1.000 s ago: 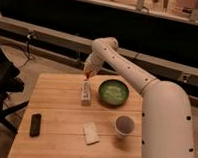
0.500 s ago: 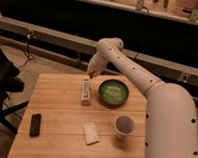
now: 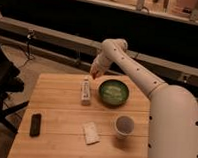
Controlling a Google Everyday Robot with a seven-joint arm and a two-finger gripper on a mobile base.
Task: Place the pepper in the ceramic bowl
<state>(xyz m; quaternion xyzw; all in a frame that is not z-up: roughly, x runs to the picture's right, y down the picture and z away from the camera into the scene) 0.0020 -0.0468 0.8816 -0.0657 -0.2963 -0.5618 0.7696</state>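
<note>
The claw [image 3: 94,75] is hovering above the counter's [image 3: 59,136] back edge, just left of the ceramic bowl [image 3: 113,92], and is pinching the tiny red-orange pepper [image 3: 94,77] at its closed tip.

Gripper [image 3: 94,73]: above the table, up-left of the ceramic bowl [image 3: 113,92].
Bowl's left: white tube [image 3: 85,91], just beside.
Bowl's front: cup [image 3: 124,126], apart.
Over bowl: open.

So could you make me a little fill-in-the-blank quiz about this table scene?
The gripper hovers over the far edge of the table, just picture-left of the ___ ceramic bowl.
The cup stands on this ___ table.
The dark flat device lies near the table's picture-___ edge.
Missing: green; wooden; left.
</note>
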